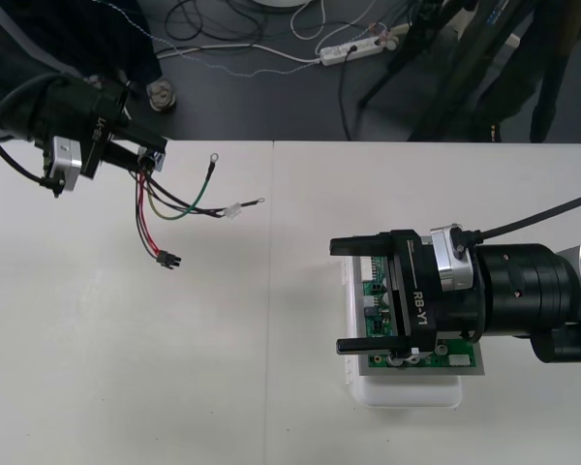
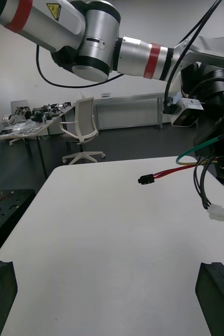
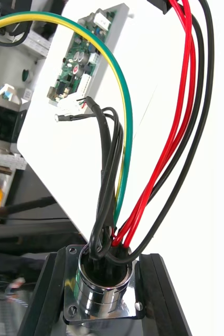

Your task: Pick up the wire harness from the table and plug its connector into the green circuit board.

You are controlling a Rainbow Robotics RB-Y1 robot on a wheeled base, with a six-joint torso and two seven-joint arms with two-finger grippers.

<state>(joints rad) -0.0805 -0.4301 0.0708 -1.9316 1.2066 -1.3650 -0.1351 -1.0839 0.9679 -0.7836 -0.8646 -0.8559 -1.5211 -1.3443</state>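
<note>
Left gripper (image 1: 151,155) over the far left part of the table (image 1: 223,378), near the far edge. Its fingers (image 3: 44,294) are clamped on the harness's socket (image 3: 103,286), one against each side of the square flange. Wires come out of the socket's open end.

Harness (image 1: 169,199) hangs from that grip and fans out toward the table's middle. Red and black wires (image 1: 140,213) run down to the black plug (image 1: 165,259). The plug is free, seated in nothing; cannot tell whether it touches the table. A green wire (image 1: 207,177) arcs to a ring terminal (image 1: 213,157). Black wires lead to a small white connector (image 1: 234,210) and a second ring terminal (image 1: 259,201).

Right gripper (image 1: 353,294) on the right side, low over the board (image 1: 373,291). Its fingers (image 1: 363,245) stand wide apart with nothing between them, one by the board's far edge, the other by its near edge. The board sits on its white base (image 1: 412,395). The gripper body covers much of it; green shows beside the body and along the near strip.

Plug and board are well apart, with bare table between them. From the right wrist, the plug (image 2: 145,179) sits at the tip of the red wire, pointing away from the left arm, and the white connector (image 2: 219,213) dangles lower. From the left wrist, the board (image 3: 80,55) lies beyond the wires, at the table's edge.
</note>
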